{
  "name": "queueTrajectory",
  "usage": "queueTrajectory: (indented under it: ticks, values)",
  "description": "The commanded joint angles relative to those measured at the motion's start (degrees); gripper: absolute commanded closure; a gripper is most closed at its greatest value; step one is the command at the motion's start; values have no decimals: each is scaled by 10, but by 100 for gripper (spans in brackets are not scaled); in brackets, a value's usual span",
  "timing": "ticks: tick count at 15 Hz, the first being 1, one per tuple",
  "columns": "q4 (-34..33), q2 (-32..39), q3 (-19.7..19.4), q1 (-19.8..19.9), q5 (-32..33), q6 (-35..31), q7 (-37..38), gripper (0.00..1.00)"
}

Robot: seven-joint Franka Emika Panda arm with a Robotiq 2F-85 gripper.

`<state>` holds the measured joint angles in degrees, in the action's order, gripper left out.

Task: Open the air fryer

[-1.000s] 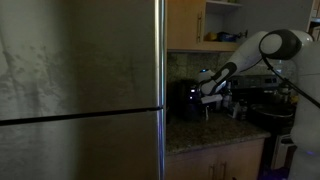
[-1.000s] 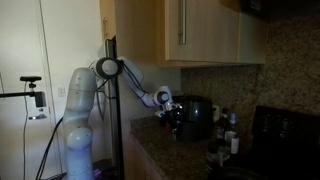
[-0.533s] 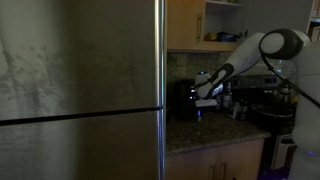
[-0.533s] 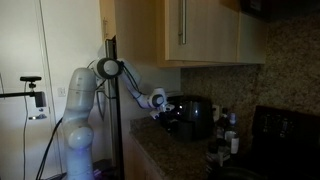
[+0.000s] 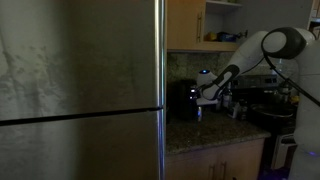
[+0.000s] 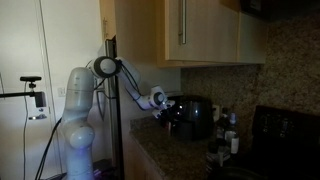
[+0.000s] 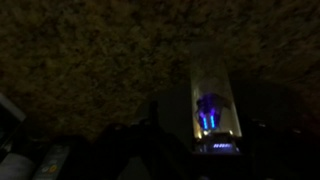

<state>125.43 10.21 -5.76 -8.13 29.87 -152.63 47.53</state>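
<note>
The air fryer (image 5: 183,100) is a small black box on the granite counter beside the steel fridge; it also shows in an exterior view (image 6: 197,115). My gripper (image 5: 203,100) is right at its front, also seen in an exterior view (image 6: 166,110). The wrist view is very dark. A pale glossy strip, the fryer's handle (image 7: 212,105), reflects blue light. My gripper (image 7: 213,150) has its dark fingers apart near the strip. The fryer's body fills the dark lower part.
The steel fridge (image 5: 80,90) fills the near side. Wooden cabinets (image 6: 190,30) hang above the counter. Bottles stand beside the fryer. A stove (image 5: 268,108) lies further along. Speckled granite counter (image 7: 100,60) shows.
My gripper has drawn back a little from the fryer's body along the counter, staying at the handle. The handle has moved out from the body too.
</note>
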Motion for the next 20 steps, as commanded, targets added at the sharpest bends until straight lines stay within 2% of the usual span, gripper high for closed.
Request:
queueTrajectory:
  ticks: [1, 2, 3, 5, 7, 8, 11, 13, 15, 20]
  values:
    - [18, -45, -33, -2, 146, 17, 93, 21]
    - [24, -52, -41, -9, 167, 24, 105, 0]
    - [38, -66, -15, 11, 163, 29, 88, 4]
    - [66, -84, 8, 23, 105, 19, 22, 0]
    - [76, -91, 20, 28, 53, 18, -23, 0]
    - [81, -92, 27, 32, 6, 12, -63, 0]
    - [82, -91, 30, 36, -46, -1, -95, 0]
    - [80, -85, 28, 40, -46, -16, -93, 0]
    - [79, -88, 21, 45, -4, -24, -62, 0]
    - [62, -51, 4, 56, 35, -75, -75, 0]
